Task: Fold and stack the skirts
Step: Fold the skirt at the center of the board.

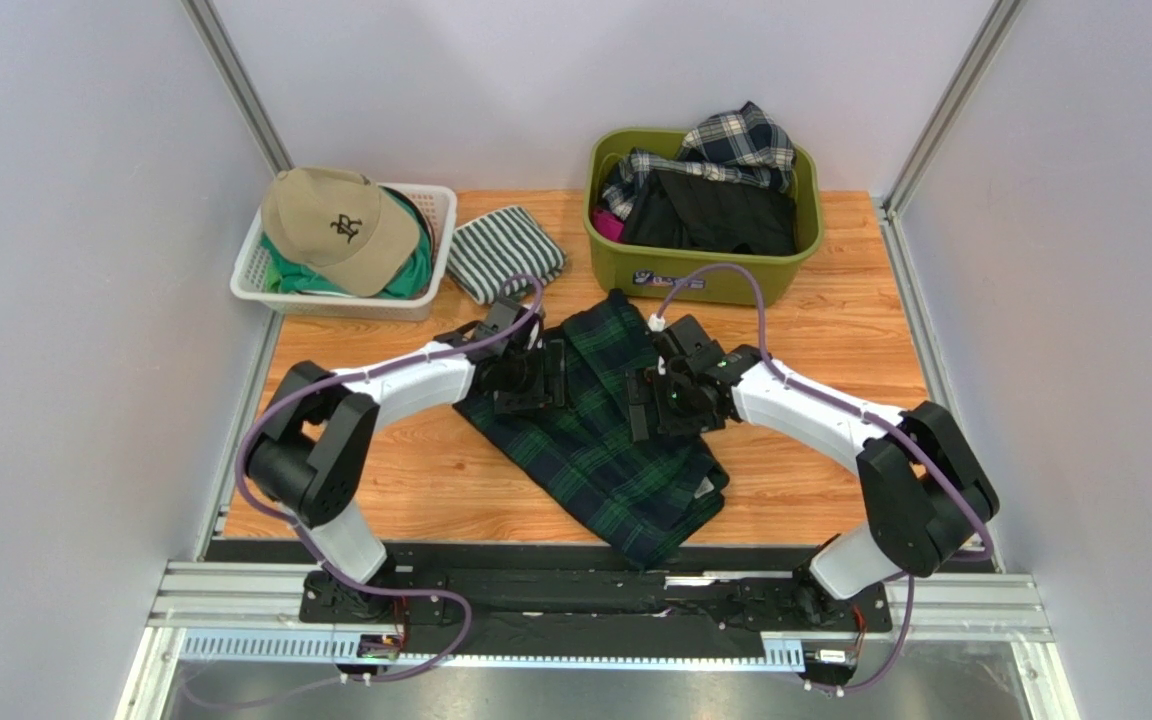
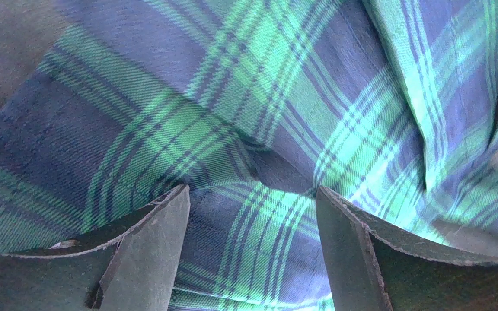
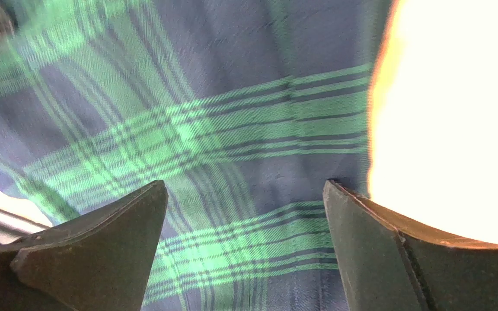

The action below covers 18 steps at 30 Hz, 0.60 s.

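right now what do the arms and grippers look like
The left arm and right arm have white links, black joints and a purple cable each. The left gripper and right gripper are black, with dark wedge-shaped fingers.

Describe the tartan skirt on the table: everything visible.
The tartan skirt is woven cloth, dark navy crossed by green bands and thin dark lines. It lies spread on the wooden table, running diagonally from near the green bin towards the near edge, rumpled with folds, not yet folded. The left gripper and right gripper sit open over its upper half, cloth showing between their fingers.
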Each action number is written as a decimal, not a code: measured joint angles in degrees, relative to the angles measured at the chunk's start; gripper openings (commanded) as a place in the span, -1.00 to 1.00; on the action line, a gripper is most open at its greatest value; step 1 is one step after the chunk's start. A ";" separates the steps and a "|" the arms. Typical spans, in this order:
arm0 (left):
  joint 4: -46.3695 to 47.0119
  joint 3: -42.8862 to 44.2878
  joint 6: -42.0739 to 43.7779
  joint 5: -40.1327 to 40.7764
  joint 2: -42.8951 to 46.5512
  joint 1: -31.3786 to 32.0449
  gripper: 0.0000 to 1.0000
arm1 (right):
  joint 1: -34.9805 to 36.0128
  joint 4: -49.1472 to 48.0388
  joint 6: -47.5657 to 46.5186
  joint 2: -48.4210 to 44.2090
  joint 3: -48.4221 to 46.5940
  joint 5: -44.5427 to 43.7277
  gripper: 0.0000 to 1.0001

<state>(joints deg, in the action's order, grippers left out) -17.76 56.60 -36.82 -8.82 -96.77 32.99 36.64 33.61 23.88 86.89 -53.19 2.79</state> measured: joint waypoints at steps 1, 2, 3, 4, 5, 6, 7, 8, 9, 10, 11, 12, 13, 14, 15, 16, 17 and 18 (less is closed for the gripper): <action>0.24 -2.45 -1.01 -0.13 2.19 -0.02 0.61 | -0.11 0.11 -1.40 -0.07 -0.68 -0.85 0.92; 0.17 -2.99 -1.29 -0.17 2.69 0.00 0.61 | -0.17 0.17 -2.84 -0.31 -1.22 -1.57 0.92; 0.72 -4.57 -2.27 -0.17 3.89 0.28 0.61 | -0.26 0.33 -3.93 -0.85 -1.42 -2.14 0.92; 1.27 -6.27 -3.41 -0.17 5.29 0.59 0.61 | -0.35 0.52 -4.70 -1.73 -1.44 -2.40 0.92; 1.53 -7.63 -4.48 -0.02 6.51 1.22 0.61 | -0.35 0.92 -5.38 -3.02 -1.46 -2.67 0.92; 1.66 -8.83 -5.51 0.15 7.63 2.05 0.61 | -0.35 1.53 -5.88 -4.98 -1.51 -2.84 0.92; 1.68 -9.97 -6.60 0.37 8.70 3.39 0.61 | -0.35 1.86 -6.14 -7.02 -1.64 -3.06 0.92; 1.64 -10.69 -7.45 0.48 9.42 4.74 0.61 | -0.35 2.19 -6.12 -8.81 -1.86 -3.28 0.92; 1.51 -11.50 -8.57 0.83 10.29 6.64 0.61 | -0.35 2.75 -5.88 -11.08 -2.29 -3.48 0.92; 1.14 -12.20 -9.64 1.03 11.23 8.57 0.61 | -0.35 3.34 -5.64 -12.87 -2.71 -3.54 0.91; 0.72 -12.85 -10.73 1.01 12.11 10.38 0.61 | -0.35 3.98 -4.92 -15.13 -3.08 -3.54 0.90; 0.15 -13.60 -11.74 1.03 13.22 12.15 0.61 | -0.35 4.59 -3.96 -17.29 -3.32 -3.26 0.90; -0.61 -14.12 -12.48 1.03 14.34 13.25 0.61 | -0.35 5.35 -2.91 -19.65 -3.34 -2.51 0.90; -1.64 -14.60 -13.14 1.03 15.80 14.36 0.61 | -0.35 6.67 -1.75 -21.70 -3.34 -1.79 0.90; -2.89 -14.78 -13.64 1.03 17.42 15.23 0.64 | -0.35 7.87 -0.68 -23.10 -3.30 -1.29 0.91; -4.11 -14.80 -13.99 1.42 19.15 15.58 0.67 | -0.35 9.18 0.79 -24.65 -2.97 -0.76 0.91; -5.14 -14.71 -13.99 2.03 20.74 15.63 0.71 | -0.35 10.27 2.25 -25.97 -2.12 -0.42 0.91; -6.25 -14.32 -13.86 2.89 22.40 15.58 0.77 | -0.35 11.19 3.74 -27.19 -0.79 -0.11 0.92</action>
<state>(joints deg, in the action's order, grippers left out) -24.01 42.28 -50.68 -5.93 -74.37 48.58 36.29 44.80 27.62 59.70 -53.98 2.68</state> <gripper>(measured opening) 0.827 0.953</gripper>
